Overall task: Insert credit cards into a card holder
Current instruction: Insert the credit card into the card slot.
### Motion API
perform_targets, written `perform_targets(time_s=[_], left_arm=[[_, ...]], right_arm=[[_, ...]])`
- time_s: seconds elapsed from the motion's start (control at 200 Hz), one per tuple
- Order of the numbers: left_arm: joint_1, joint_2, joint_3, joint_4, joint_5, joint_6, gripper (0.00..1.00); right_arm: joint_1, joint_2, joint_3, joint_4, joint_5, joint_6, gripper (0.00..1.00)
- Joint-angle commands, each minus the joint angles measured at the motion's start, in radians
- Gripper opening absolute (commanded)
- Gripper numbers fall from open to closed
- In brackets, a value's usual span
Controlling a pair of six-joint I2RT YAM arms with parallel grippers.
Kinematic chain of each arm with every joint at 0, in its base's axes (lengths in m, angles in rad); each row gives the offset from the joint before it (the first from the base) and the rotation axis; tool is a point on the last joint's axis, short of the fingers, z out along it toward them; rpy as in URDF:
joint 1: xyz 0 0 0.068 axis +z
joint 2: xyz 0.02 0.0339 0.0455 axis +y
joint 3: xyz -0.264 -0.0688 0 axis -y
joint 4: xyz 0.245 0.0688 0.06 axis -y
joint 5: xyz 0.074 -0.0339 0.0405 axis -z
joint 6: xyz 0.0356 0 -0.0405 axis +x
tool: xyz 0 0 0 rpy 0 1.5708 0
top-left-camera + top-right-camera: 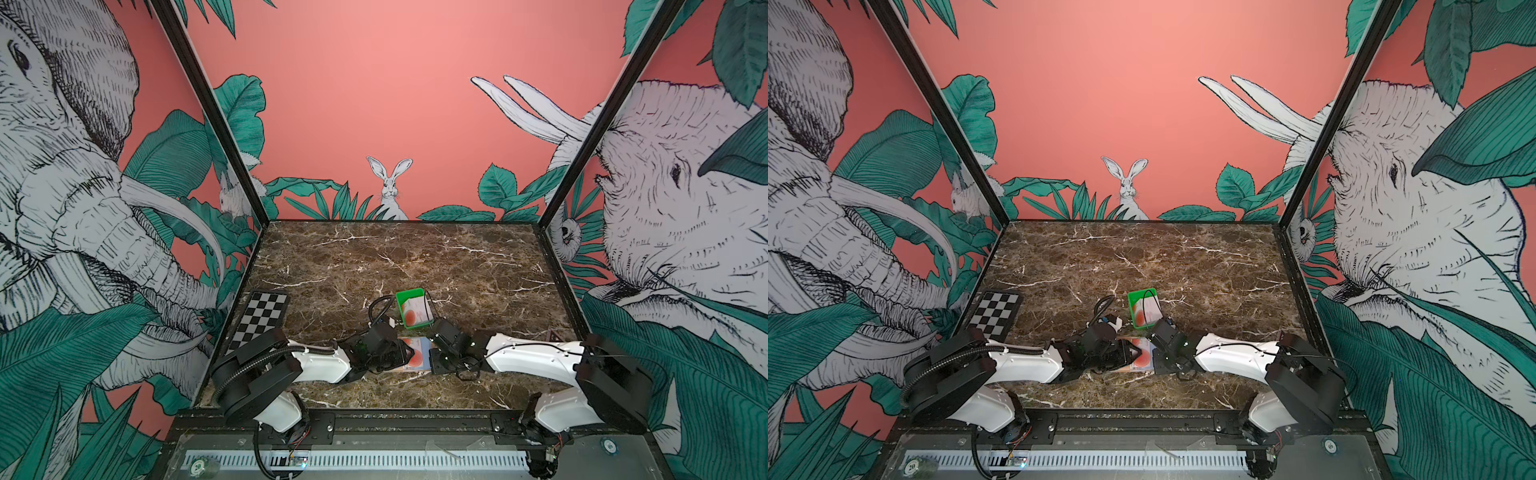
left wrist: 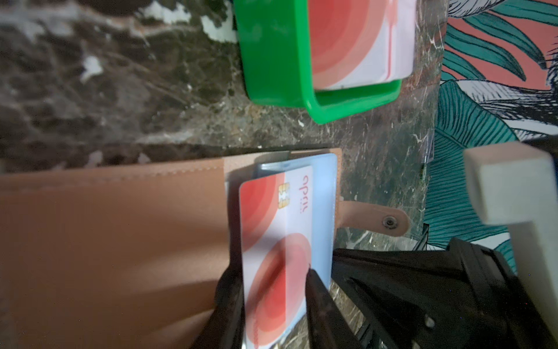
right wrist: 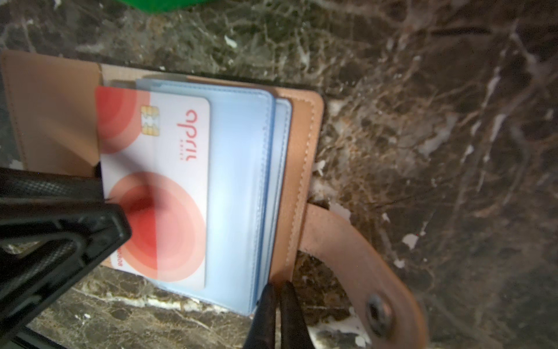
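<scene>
The tan card holder (image 2: 120, 241) lies open on the marble, near the front and between both arms. A white credit card (image 3: 169, 169) with red-orange circles is partly pushed into one of its light blue sleeves (image 3: 238, 181). My left gripper (image 2: 271, 272) is open, and the card's near end shows face-up between its fingers. My right gripper (image 3: 277, 287) is shut on the holder's tan cover edge beside the sleeves. In a top view the card (image 1: 417, 353) shows between the two wrists. More credit cards (image 1: 415, 313) lean in the green tray.
The green tray (image 1: 402, 305) stands just behind the card holder, close to both wrists. The holder's snap strap (image 3: 362, 272) sticks out over the marble by my right gripper. A checkerboard plate (image 1: 259, 320) lies at the left edge. Walls enclose the table on three sides.
</scene>
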Motion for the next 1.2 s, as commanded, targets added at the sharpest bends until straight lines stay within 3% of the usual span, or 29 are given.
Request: perform_targets(time_s=[0.0, 1.195], left_arm=[[-0.005, 0.029, 0.020, -0.171, -0.018, 0.048, 0.35], [-0.050, 0.093, 0.174, -0.254, 0.010, 0.139, 0.36]], right_arm=[[0.003, 0.066, -0.034, 0.011, 0.029, 0.008, 0.07], [0.005, 0.081, -0.037, 0.028, 0.022, 0.007, 0.07]])
